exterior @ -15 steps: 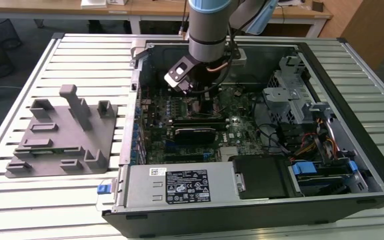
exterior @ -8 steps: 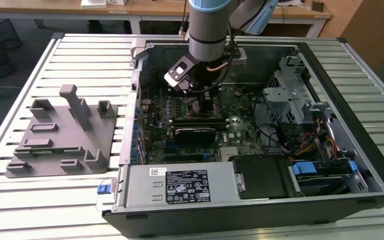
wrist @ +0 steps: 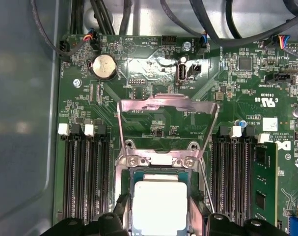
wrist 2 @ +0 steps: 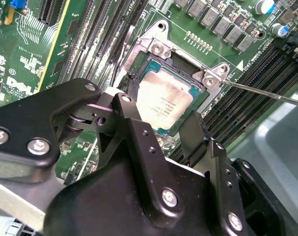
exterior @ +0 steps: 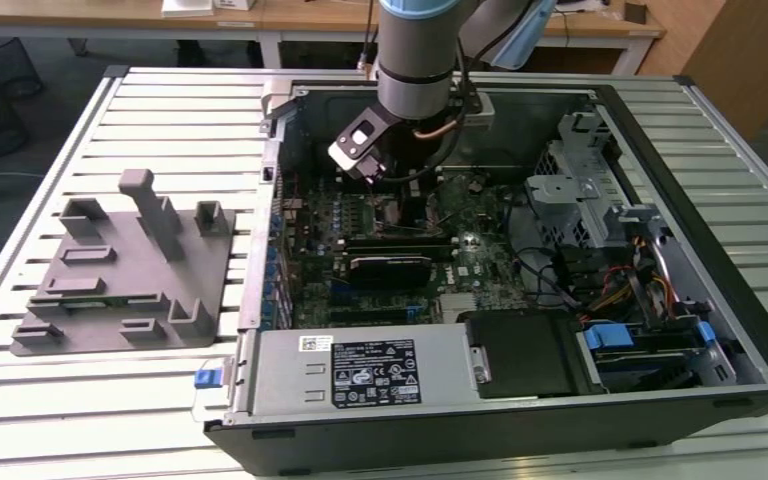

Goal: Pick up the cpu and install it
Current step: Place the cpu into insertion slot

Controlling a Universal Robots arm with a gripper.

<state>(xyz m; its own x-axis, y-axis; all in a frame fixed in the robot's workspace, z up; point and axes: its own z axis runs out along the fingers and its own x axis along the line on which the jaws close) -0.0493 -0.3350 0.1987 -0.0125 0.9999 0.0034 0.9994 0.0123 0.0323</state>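
Observation:
The cpu [wrist: 158, 204], a flat square chip with a shiny silver top, lies level in the motherboard socket [wrist: 125, 192] and shows in both wrist views. My gripper [wrist: 159, 220] hangs straight over it inside the open computer case [exterior: 704, 140]. Its black fingers [wrist 2: 134, 105] are still part open around two opposite edges of the cpu [wrist 2: 163, 101]. In the exterior view the arm's wrist hides the chip, and the gripper [exterior: 400, 195] sits low over the green board.
The socket's metal load plate [wrist: 166, 105] stands flipped open beyond the cpu, its thin wire lever [wrist 2: 261, 91] swung out to one side. Memory slots [wrist: 85, 172] flank the socket. A black block [exterior: 387, 265], a power supply [exterior: 357, 370] and a grey fixture [exterior: 131, 270] show too.

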